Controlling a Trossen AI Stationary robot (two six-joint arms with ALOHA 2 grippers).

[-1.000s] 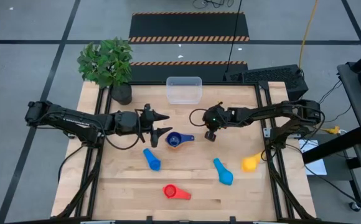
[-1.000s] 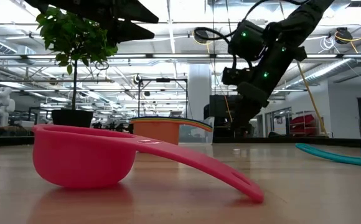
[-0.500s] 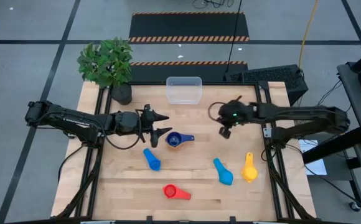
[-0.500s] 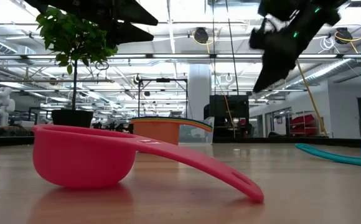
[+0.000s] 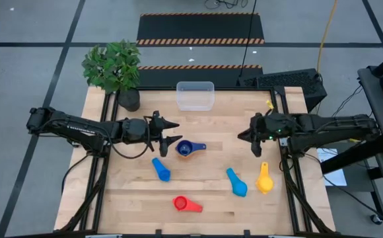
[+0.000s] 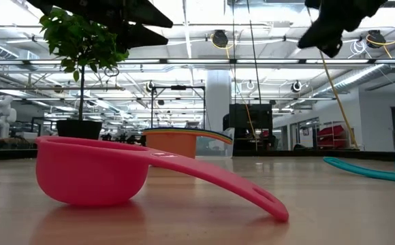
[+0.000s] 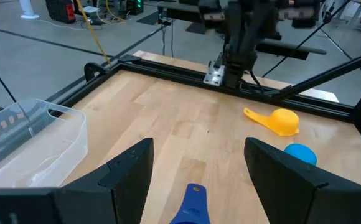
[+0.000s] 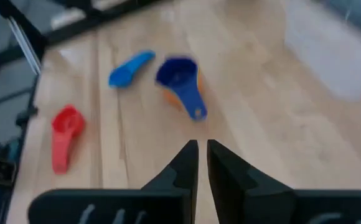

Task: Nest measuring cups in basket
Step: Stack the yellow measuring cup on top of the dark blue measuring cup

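Observation:
The clear basket (image 5: 195, 95) stands at the table's far edge. A dark blue cup nested in an orange cup (image 5: 185, 149) sits mid-table, handle toward the right. Scattered nearer are a blue cup (image 5: 160, 168), a red cup (image 5: 186, 204), a light blue cup (image 5: 236, 183) and a yellow cup (image 5: 264, 178). My left gripper (image 5: 176, 131) hovers open just left of the nested pair, with the blue handle (image 7: 190, 205) pointing away from its fingers. My right gripper (image 5: 256, 149) is shut and empty, raised near the table's right side, above and beyond the yellow cup.
A potted plant (image 5: 115, 69) stands at the far left corner. Black frame rails (image 5: 286, 165) run along the table's sides. Bare wood lies between the basket and the nested cups and along the near edge. The red cup (image 6: 92, 170) fills the low view's foreground.
My right gripper has swung from mid-table toward the right edge and risen, staying shut and empty. The yellow cup has turned so that its handle now points toward the far edge. My left arm and the other cups have kept still.

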